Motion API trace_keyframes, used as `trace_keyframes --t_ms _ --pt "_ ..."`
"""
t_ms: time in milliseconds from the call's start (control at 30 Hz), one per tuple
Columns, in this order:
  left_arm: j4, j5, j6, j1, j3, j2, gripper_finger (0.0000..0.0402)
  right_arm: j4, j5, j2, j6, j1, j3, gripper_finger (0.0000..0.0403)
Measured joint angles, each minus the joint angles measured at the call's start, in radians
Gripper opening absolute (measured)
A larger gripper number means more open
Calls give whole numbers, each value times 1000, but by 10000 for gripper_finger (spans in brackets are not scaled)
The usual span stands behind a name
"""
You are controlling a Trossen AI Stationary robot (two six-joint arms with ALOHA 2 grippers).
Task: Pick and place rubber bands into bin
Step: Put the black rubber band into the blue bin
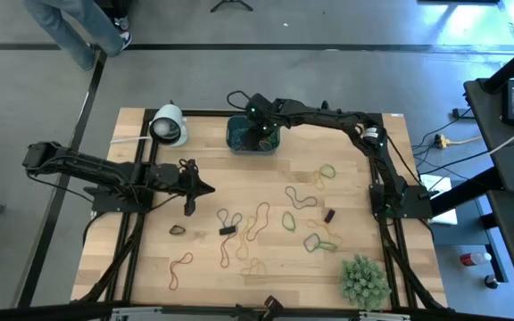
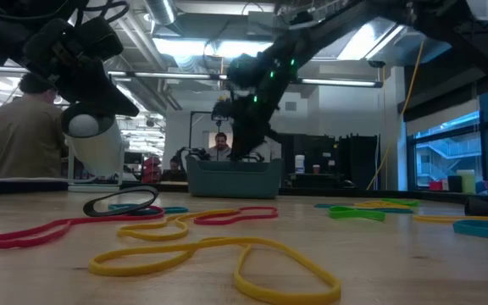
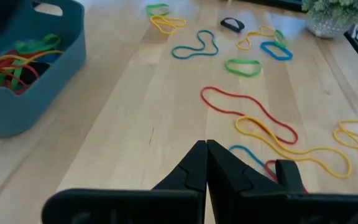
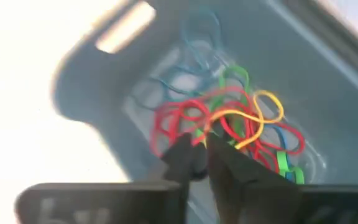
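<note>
Two arms in my view; the right gripper hangs over the bin, fingers nearly together above its tangle of rubber bands, pinching nothing I can see; the left gripper, pressed together, hovers near loose bands on the table.

From above, the right gripper covers most of the bin, so most of the bands inside cannot be made out there. In the right wrist view the bin's wall is blurred, and whether the fingers pinch any rubber band cannot be told. The left wrist view cuts the bin at its edge; a dark shape at that corner stays unidentifiable. The low view shows only the bin's outer wall
</note>
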Motion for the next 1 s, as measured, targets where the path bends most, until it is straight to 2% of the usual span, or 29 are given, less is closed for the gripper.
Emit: trace_keyframes --t_ms 100,300,433,567,700,867,1000 --pt "-2 0 -17 0 0 0 2 0 -1 -60 -61 30 0 9" --pt "-2 0 -27 0 0 0 2 -46 -2 -189 -147 102 0 4" --pt "-54 -3 -45 -10 43 0 2 -70 11 -292 -189 175 -69 3" --pt "-177 -37 -57 -55 125 21 2 -25 65 -425 -185 277 -251 2" --pt "-323 -98 -119 -124 218 74 2 148 89 -578 -87 385 -499 2" --pt "-486 -157 -272 -227 331 186 2 330 143 -752 53 560 -761 1" --pt "-704 -165 -440 -312 433 289 2 358 238 -850 178 703 -885 1"
